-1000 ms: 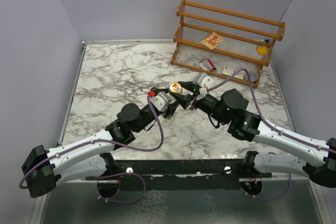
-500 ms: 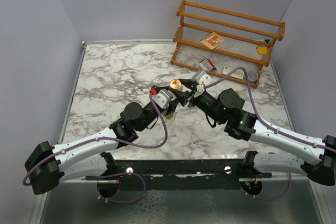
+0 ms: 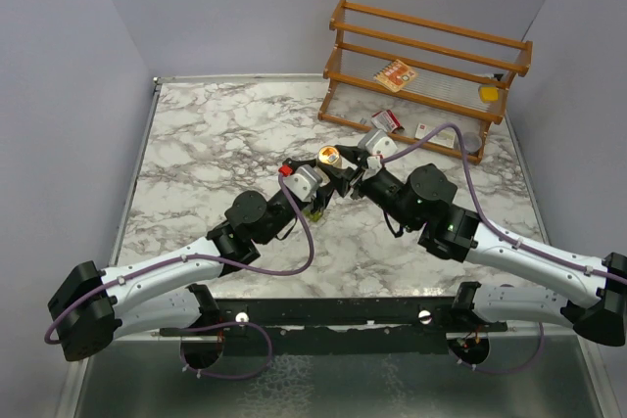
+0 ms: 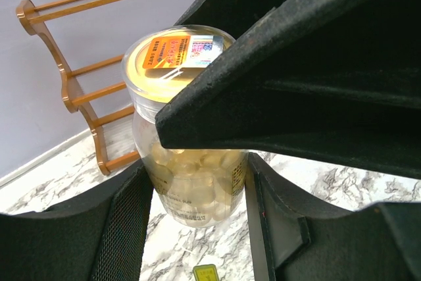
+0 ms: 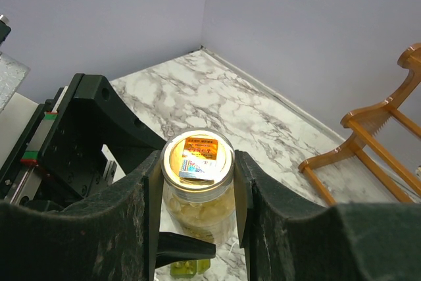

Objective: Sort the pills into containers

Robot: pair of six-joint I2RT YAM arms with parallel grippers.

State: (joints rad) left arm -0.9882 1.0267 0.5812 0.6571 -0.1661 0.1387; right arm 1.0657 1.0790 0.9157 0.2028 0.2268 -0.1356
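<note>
while the top view shows the bottle point(image 3: 328, 156) over the table point(image 3: 196, 154), the left wrist view has the left gripper point(image 4: 196, 205) half-open, clamping its body full of pills point(image 4: 191, 185); in the right wrist view the right gripper point(image 5: 197, 185) pinches the lid point(image 5: 197, 158) above the pill box point(image 5: 186, 266). opening seems underway; next needs a twist.

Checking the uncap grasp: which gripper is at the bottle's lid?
The right gripper: its fingers flank the yellow lid of the bottle. The left gripper clamps lower, around the body full of pills.
</note>
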